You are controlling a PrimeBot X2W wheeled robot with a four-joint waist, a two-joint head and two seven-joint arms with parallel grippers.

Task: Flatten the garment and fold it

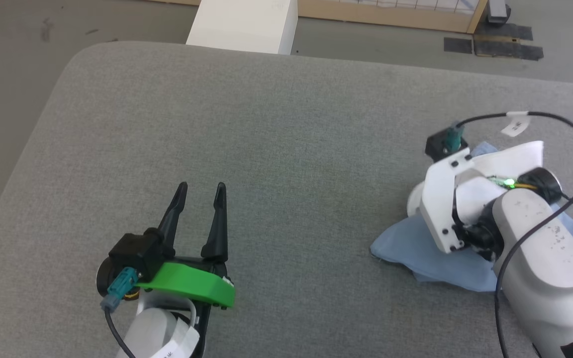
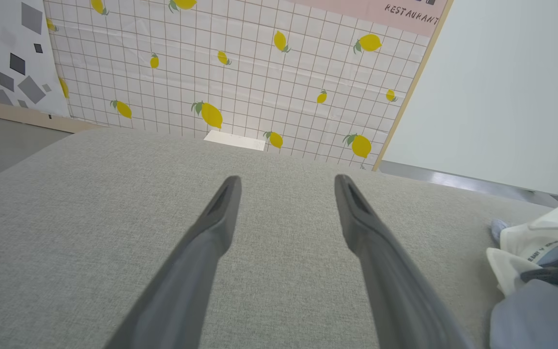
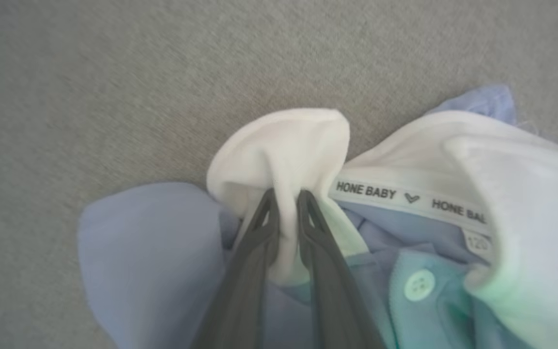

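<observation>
light blue shirt (image 1: 416,253), crumpled, lies on the right side of the grey worktop (image 1: 266,124). its white collar (image 3: 284,145) is turned up, with the label tape (image 3: 395,194) and a white button (image 3: 419,284) showing. right pincer (image 3: 286,196) is pinched tight on a fold of that collar, cloth squeezed between its two fingers. left pincer (image 1: 202,188) hovers over the worktop's near left part, spread wide, fingers pointing toward the far edge, well apart from the shirt. white box (image 1: 244,22) stands just beyond the worktop's far edge.
</observation>
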